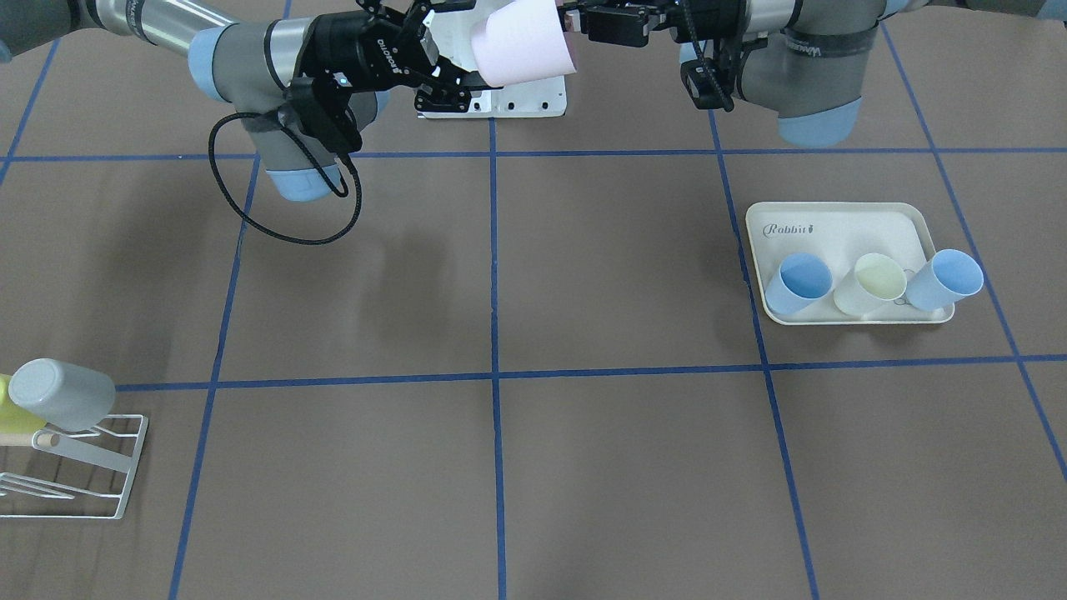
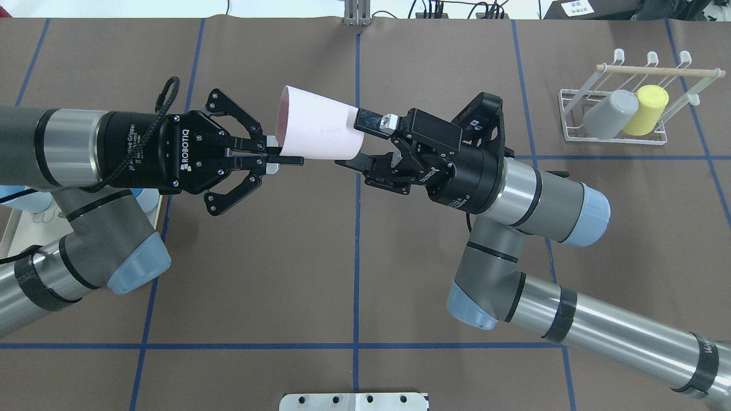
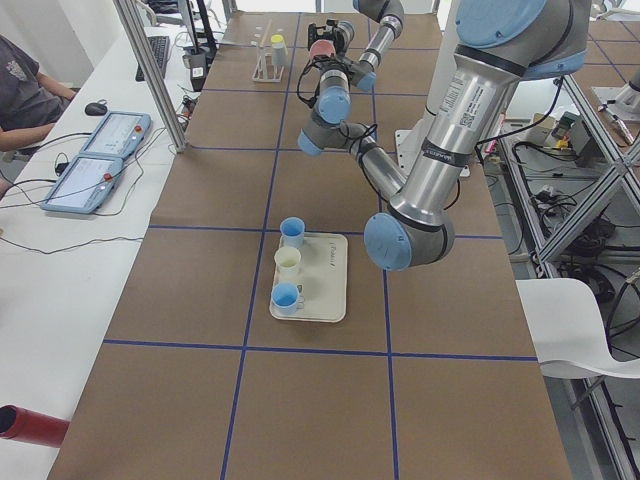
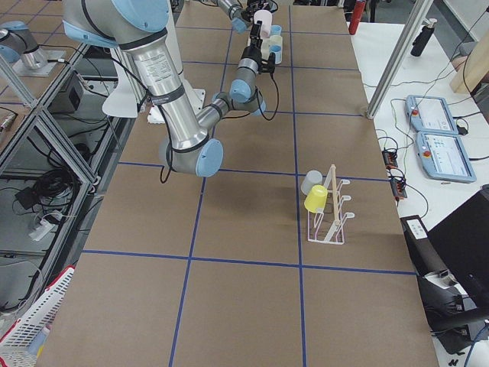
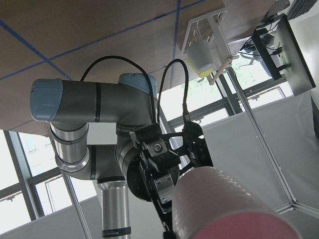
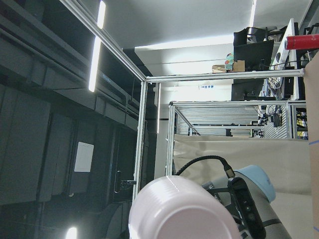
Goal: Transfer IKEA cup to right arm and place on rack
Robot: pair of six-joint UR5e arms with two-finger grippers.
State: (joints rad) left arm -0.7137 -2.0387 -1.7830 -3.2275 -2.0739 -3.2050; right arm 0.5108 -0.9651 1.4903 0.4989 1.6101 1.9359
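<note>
Rack with grey cup and yellow cup, well apart from tray

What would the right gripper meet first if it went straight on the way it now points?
The pink cup: its base lies between the spread fingers of the right gripper, apparently not yet clamped. Beyond it, the left gripper pinches the rim.

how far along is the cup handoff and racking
Done: the pink cup is raised mid-air at the handover point. In hand: the left gripper pinches its rim while the right gripper straddles its base; whether it has clamped is unclear. Left: the left's release, then placing it on the rack.
</note>
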